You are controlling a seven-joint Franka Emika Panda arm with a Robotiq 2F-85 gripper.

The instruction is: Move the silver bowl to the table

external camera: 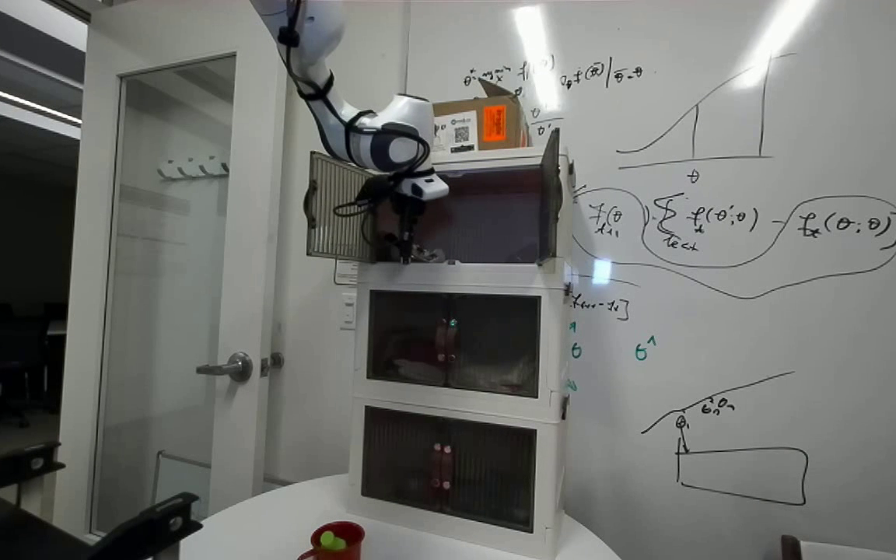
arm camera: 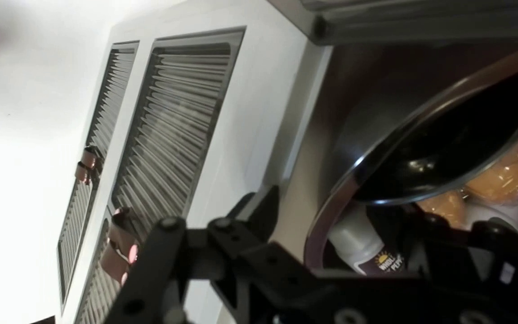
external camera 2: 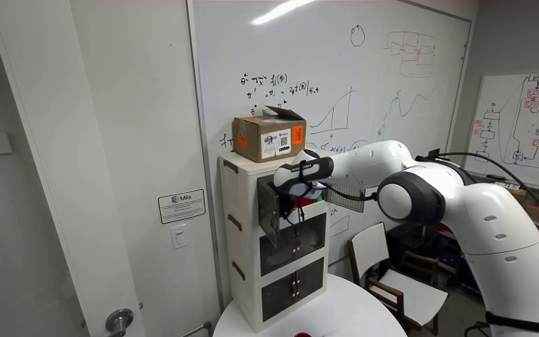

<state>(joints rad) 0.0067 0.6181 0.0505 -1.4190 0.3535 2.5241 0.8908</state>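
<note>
Hand was spread wide, rim of the silver bowl in the gap. Bowl had a white bottle in it and was up in the top compartment of the cabinet, way above the surface.

Arm bent — fingers apart

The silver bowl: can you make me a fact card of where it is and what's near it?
Silver bowl: in the cabinet, top tier
Cabinet: white, three tiers, on the round table
Top doors: open
Gripper: open, bowl's rim showing between its jaws
Cardboard box: on the cabinet
Red mug: on the table, green thing inside
</note>
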